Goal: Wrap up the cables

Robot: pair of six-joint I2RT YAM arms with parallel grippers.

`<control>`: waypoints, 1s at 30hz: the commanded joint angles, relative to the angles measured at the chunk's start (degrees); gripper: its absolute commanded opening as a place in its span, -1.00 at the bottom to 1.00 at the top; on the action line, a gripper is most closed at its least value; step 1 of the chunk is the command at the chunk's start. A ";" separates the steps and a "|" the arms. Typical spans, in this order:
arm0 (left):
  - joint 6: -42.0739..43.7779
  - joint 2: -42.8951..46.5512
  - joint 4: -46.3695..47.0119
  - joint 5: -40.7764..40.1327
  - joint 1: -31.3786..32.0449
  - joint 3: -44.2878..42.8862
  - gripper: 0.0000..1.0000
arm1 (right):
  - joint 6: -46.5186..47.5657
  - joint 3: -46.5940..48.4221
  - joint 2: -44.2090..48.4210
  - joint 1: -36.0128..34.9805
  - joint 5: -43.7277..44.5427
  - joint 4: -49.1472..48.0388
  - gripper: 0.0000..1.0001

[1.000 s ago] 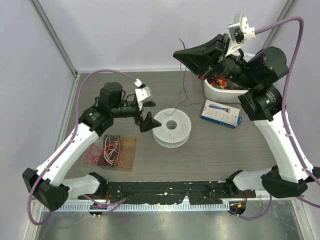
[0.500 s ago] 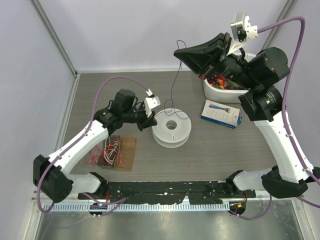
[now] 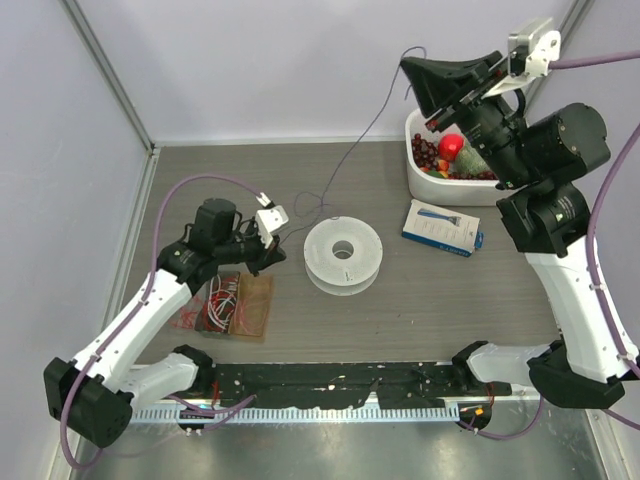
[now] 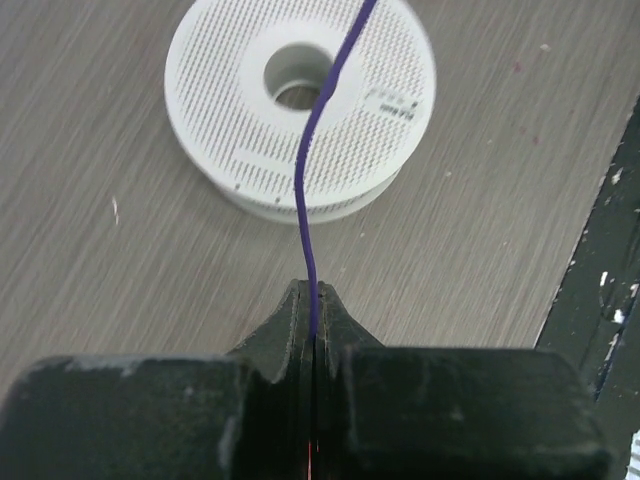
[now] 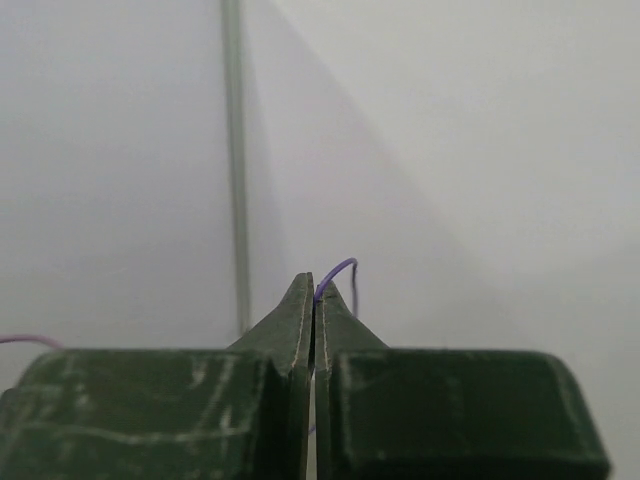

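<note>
**Between two shut grippers, a thin cable is slanting up across the table**

At the near-left end, the left gripper point(image 3: 272, 252) is sitting low over the table point(image 3: 450, 300), just left of the white perforated spool point(image 3: 343, 255). Its jaws are pressed together on the thin purple-dark cable point(image 3: 370, 125). In the left wrist view the cable point(image 4: 305, 200) is leaving the closed left gripper point(image 4: 312, 295) and running straight away, crossing in front of the spool point(image 4: 220, 80), which is lying flat with its hub hole facing up.

From there the cable's long axis is running diagonally, from near-left and low to far-right and high. It is making a small loose kink just beyond the spool's far-left edge, then rising to the right gripper point(image 3: 405, 65), which is raised high near the back wall. Those jaws are also closed, pinching the cable's end, and a short curl point(image 5: 340, 265) is poking past the tips of the right gripper point(image 5: 314, 285).

A white bin point(image 3: 430, 185) of red fruit is standing under the right arm. A blue-and-white box point(image 3: 442, 227) is lying right of the spool, and a packet of red and white wires point(image 3: 225, 305) is lying beneath the left arm. None of these is touching the cable.
</note>
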State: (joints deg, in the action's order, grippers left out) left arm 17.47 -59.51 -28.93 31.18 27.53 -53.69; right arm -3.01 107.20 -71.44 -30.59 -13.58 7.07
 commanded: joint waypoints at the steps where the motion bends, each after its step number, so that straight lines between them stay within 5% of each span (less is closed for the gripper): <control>1: 2.74 2.81 -2.36 1.25 -4.49 1.66 -1.00 | 10.55 2.75 2.27 0.97 17.35 -1.27 -0.99; 13: 5.73 0.27 -4.21 5.11 -18.46 0.26 -1.00 | 28.83 2.75 3.59 2.64 36.34 -11.37 -0.99; 21: 3.45 -5.88 -1.75 7.76 -30.86 -2.47 -1.00 | 34.20 1.53 5.26 2.82 38.90 -13.22 -0.99; 30: 3.97 -10.36 -1.13 7.85 -35.96 -5.37 -1.00 | 35.87 1.00 5.96 2.90 39.16 -14.19 -0.99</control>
State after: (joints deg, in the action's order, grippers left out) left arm 21.23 -69.41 -31.92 37.69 -7.11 -56.58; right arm 30.65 107.79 -66.35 -28.01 24.18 -3.40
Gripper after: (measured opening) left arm 0.024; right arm 0.034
